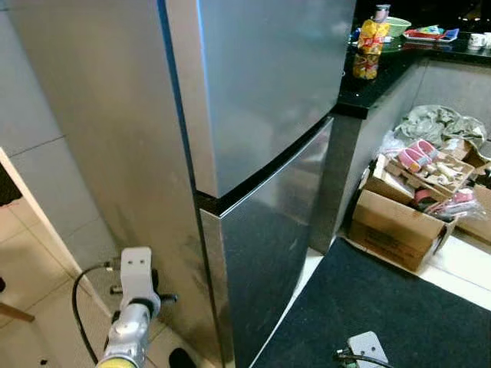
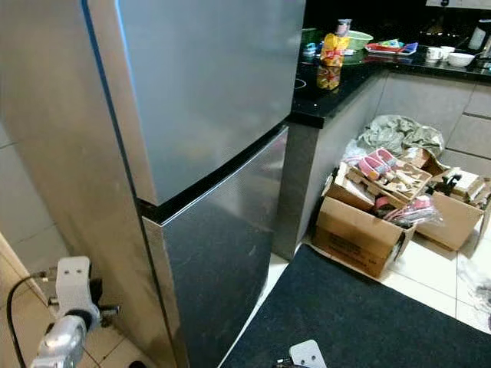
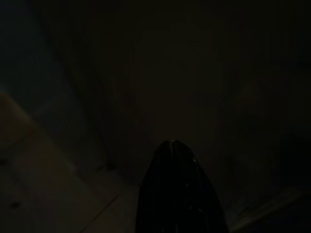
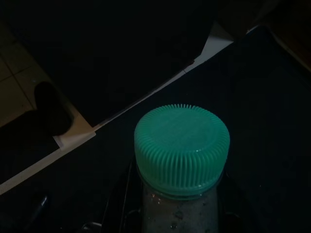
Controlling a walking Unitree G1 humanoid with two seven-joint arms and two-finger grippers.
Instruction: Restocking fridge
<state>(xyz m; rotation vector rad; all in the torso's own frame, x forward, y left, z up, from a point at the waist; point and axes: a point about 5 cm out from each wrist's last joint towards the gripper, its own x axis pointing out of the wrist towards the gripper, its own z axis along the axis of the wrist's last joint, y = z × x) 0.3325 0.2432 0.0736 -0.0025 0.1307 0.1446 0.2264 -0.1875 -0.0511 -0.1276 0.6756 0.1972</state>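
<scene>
A tall steel fridge (image 1: pixel 261 92) stands right in front of me, its upper door and lower door (image 1: pixel 268 261) both closed. My right gripper (image 4: pixel 177 221) is shut on a clear bottle (image 4: pixel 180 213) with a ribbed green cap (image 4: pixel 182 145), held upright low over the dark mat. The right wrist (image 1: pixel 367 349) shows at the bottom edge of the eye views. My left arm (image 1: pixel 136 284) hangs low beside the fridge's left side. Its gripper (image 3: pixel 177 150) appears in the dark left wrist view as one black tapering tip, fingers together with nothing in them.
A dark mat (image 1: pixel 383 307) lies on the floor to the right of the fridge. Open cardboard boxes (image 1: pixel 399 222) full of clutter sit beyond it. A black counter (image 1: pixel 383 73) adjoins the fridge, with a yellow snack bag (image 1: pixel 372 34) and a green bowl (image 1: pixel 397 27).
</scene>
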